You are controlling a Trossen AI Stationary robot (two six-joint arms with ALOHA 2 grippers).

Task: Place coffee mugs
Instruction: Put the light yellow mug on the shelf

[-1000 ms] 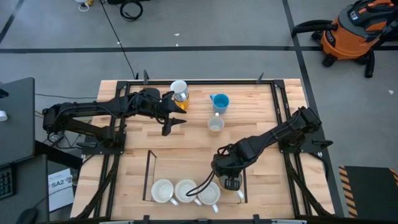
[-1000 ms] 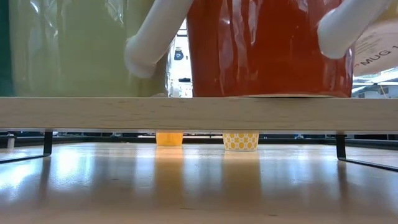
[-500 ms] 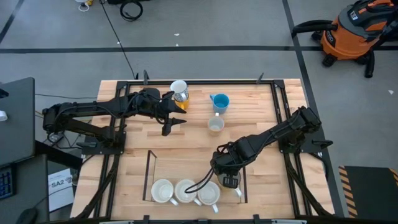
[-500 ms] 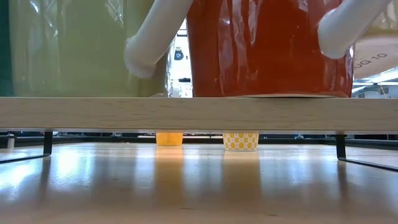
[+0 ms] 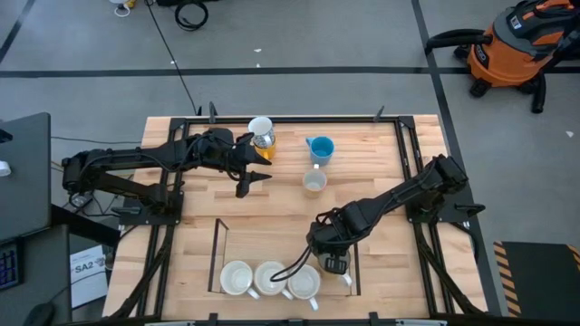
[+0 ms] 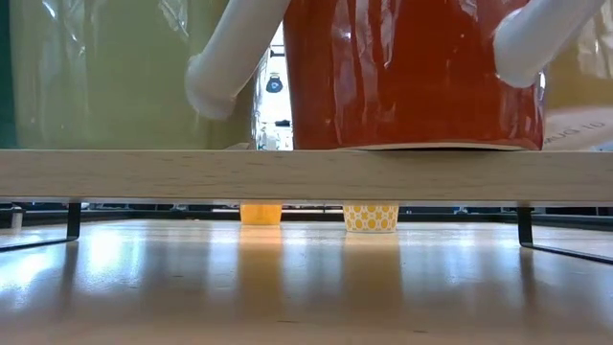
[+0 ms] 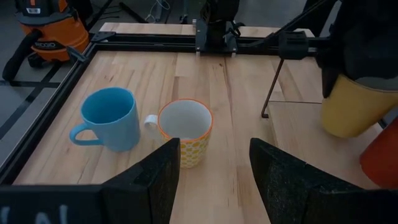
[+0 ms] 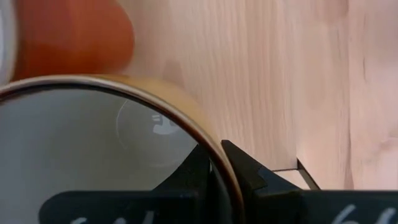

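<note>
My right gripper point(image 5: 337, 264) is shut on a yellow mug point(image 7: 353, 107) with a white inside point(image 8: 93, 155). It holds the mug over the right end of a wooden shelf point(image 6: 306, 174) at the table's near edge. Beside it on the shelf stand a red mug point(image 6: 412, 72) and a pale mug point(image 6: 115, 72). From above, three mugs point(image 5: 270, 277) show in a row there. My left gripper point(image 7: 214, 165) hangs open over the far left of the table point(image 5: 272, 208). Ahead of it stand a blue mug point(image 7: 109, 118) and a yellow-patterned mug point(image 7: 185, 130). My right gripper pinches the yellow mug's rim point(image 8: 210, 151), one finger point(image 8: 194, 171) inside the mug and one finger point(image 8: 249, 173) outside the wall. The fingers come from above, pointing steeply down. The mug hangs mouth up below them, its bottom point(image 6: 575, 120) close above the shelf; whether it touches, I cannot tell.
A white mug point(image 5: 261, 126) and an orange-yellow one point(image 5: 264, 150) stand at the far edge near my left gripper. The shelf rests on a black metal frame point(image 5: 217, 254). Bare wood lies between the shelf and the far mugs. An orange vacuum point(image 5: 512, 45) stands on the floor.
My right gripper has sunk a little with the yellow mug. In the low view the mug's bottom has come down toward the shelf top beside the red mug.
</note>
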